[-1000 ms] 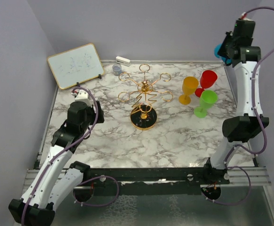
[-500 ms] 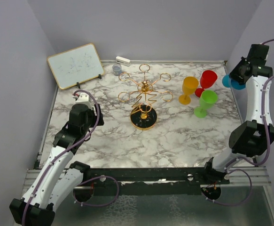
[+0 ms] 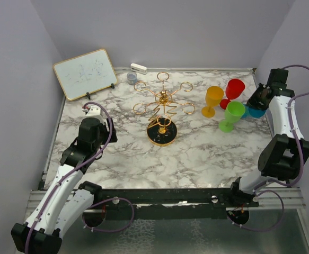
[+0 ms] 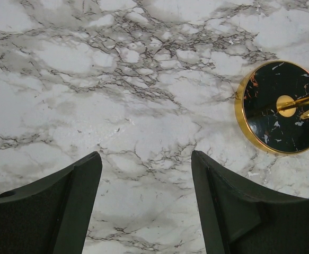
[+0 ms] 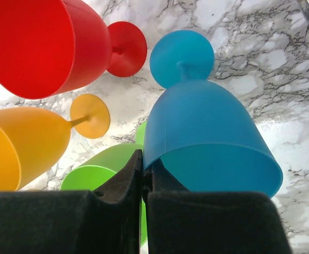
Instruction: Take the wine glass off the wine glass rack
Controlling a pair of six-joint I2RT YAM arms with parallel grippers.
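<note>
Right gripper (image 5: 143, 168) clamped on the rim of the blue glass (image 5: 207, 132), which is off the rack (image 3: 164, 108).

The right wrist view shows the two fingers (image 5: 123, 182) pressed together on the bowl's edge, with the foot pointing away from the camera. From above, the blue glass is at the right edge of the table (image 3: 196, 153), well apart from the rack and just beside the green glass (image 3: 232, 114). The red glass (image 3: 235, 89) and orange glass (image 3: 213, 99) stand near. I cannot tell whether the blue foot touches the marble. The rack stands mid-table on its round black base (image 4: 281, 106). The left gripper (image 4: 146, 174) is spread wide and grips nothing, over bare marble left of that base.
</note>
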